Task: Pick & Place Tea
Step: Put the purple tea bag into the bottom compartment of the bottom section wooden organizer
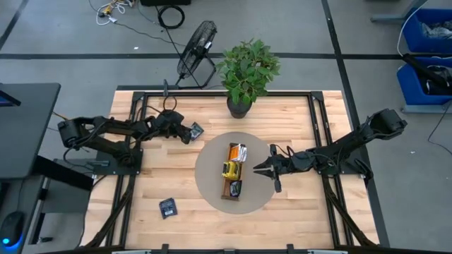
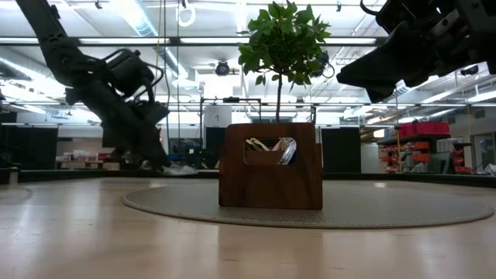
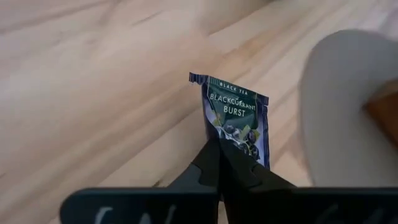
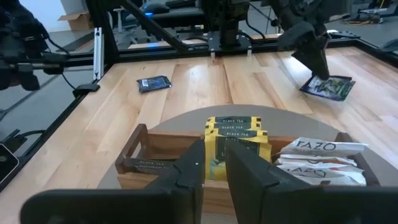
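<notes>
My left gripper (image 1: 189,132) is over the far left of the table, shut on a dark navy tea sachet (image 3: 236,115); the right wrist view shows that sachet (image 4: 326,86) low over the wood. My right gripper (image 1: 257,168) hovers just right of the brown wooden tray (image 1: 232,195), fingers a little apart and touching nothing. The tray stands on a round grey mat (image 1: 212,176) and holds yellow sachets (image 4: 236,134), pale sachets (image 4: 317,158) and a dark one (image 1: 234,187). Another navy sachet (image 1: 168,207) lies flat on the table near the front left. My left gripper pinches the navy sachet by one edge (image 3: 219,142) between its two fingers (image 3: 205,165). The fingers slant down from the table's left. The sachet sticks out beyond the fingertips, toward the mat. Whether its free end rests on the wood or hangs just clear, I cannot tell.
A potted plant (image 1: 244,70) stands at the far edge behind the mat, and a black fan (image 1: 196,46) sits on the floor beyond. Black frame rails (image 1: 318,127) run along both sides of the table. Bare wood lies in front of the mat.
</notes>
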Robot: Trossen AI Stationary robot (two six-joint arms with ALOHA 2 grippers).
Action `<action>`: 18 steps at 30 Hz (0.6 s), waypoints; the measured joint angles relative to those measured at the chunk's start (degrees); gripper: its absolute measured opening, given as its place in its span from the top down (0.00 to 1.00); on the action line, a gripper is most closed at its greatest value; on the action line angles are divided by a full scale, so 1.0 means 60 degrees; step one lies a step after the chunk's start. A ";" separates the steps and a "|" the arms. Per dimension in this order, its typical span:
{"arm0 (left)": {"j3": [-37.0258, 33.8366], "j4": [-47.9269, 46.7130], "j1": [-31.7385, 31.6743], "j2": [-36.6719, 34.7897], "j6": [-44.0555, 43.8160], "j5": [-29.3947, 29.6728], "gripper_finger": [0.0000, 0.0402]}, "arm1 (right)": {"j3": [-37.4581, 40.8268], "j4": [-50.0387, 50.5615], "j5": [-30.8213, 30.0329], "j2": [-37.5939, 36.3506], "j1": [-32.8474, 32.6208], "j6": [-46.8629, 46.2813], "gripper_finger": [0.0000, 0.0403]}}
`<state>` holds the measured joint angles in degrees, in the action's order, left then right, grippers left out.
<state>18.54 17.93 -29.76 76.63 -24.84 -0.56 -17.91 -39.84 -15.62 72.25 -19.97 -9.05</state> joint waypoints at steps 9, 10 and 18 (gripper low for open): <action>0.0004 0.1460 0.1190 -0.1098 -0.0014 -0.0130 1.00 | -0.0012 -0.1380 -0.0002 0.0000 0.0346 0.0215 0.82; 0.0004 0.1664 0.1411 -0.1224 0.0038 -0.0124 1.00 | -0.0055 -0.1410 0.0004 0.0000 0.0439 0.0159 0.82; 0.0123 0.3374 0.3075 -0.1339 0.0423 0.0287 1.00 | -0.1493 0.1015 0.0049 0.0000 0.1164 -0.0260 0.82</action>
<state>19.28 38.17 -11.31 68.60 -22.31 1.16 -26.87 -33.75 -15.32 72.25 -12.98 -10.61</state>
